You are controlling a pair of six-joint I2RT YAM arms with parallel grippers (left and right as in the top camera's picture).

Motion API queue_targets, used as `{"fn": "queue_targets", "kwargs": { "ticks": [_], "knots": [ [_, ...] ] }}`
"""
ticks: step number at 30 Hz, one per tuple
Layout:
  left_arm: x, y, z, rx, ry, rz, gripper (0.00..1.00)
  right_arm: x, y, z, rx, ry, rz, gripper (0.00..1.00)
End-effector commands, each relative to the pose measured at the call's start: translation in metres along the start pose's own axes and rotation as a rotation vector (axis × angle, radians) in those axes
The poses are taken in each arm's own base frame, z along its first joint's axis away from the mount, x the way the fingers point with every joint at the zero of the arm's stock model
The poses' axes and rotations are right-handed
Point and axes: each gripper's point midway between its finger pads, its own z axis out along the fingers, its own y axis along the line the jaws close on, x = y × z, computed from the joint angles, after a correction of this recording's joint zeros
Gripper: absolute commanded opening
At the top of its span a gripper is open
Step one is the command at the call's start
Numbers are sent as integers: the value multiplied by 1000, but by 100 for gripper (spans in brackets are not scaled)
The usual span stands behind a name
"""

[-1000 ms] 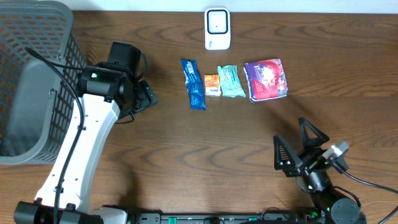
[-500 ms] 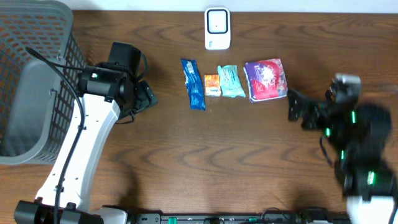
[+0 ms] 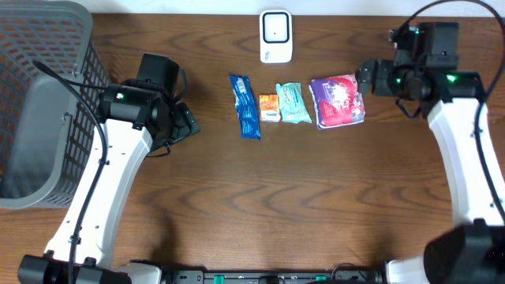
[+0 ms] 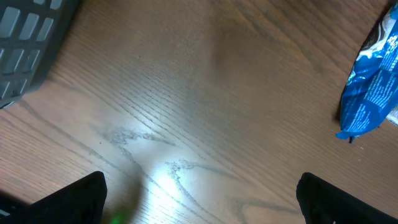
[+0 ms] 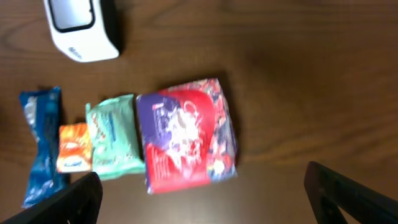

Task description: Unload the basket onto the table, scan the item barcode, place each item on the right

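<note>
The dark wooden table carries everything. At its left edge stands the grey plastic mesh basket, apparently with nothing in it.

The white left arm matches its pose of a second ago, and the left hand hovers over bare wood between the basket and the row of goods. Its fingers are spread wide and hold nothing.

The white right arm is what has changed. A second ago it was folded low at the near right corner. Now it reaches up the right side, and the right hand sits just beside the right edge of the purple-and-red foil packet. Its fingers are fully apart and empty, not yet touching the packet.

That packet, the largest item, lies flat at the right end of the row. By this approach it looks like the one chosen for scanning. The grasp has not begun.

The white barcode scanner stands at the far edge, behind the row. To reach it the packet would need lifting and carrying left.

Further left in the row lie the long blue wrapper, the mint-green sachet and, between them, the small orange sachet, all undisturbed.
</note>
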Motion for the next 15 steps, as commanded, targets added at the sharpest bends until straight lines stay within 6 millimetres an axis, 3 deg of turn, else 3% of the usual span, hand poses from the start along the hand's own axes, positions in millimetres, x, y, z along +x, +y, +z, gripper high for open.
{"fn": "queue_targets", "kwargs": {
  "ticks": [1, 4, 9, 11, 15],
  "knots": [
    [0, 3, 1, -10, 1, -8, 98, -5, 1, 34, -42, 16, -6, 99],
    [0, 3, 1, -10, 1, -8, 98, 11, 4, 74, -94, 90, 7, 96],
    [0, 3, 1, -10, 1, -8, 98, 46, -6, 125, -133, 210, -47, 71],
    [0, 3, 1, -10, 1, -8, 98, 60, -12, 140, -144, 252, -43, 69],
    [0, 3, 1, -10, 1, -8, 98, 83, -24, 160, -142, 324, -26, 54]
  ]
}}
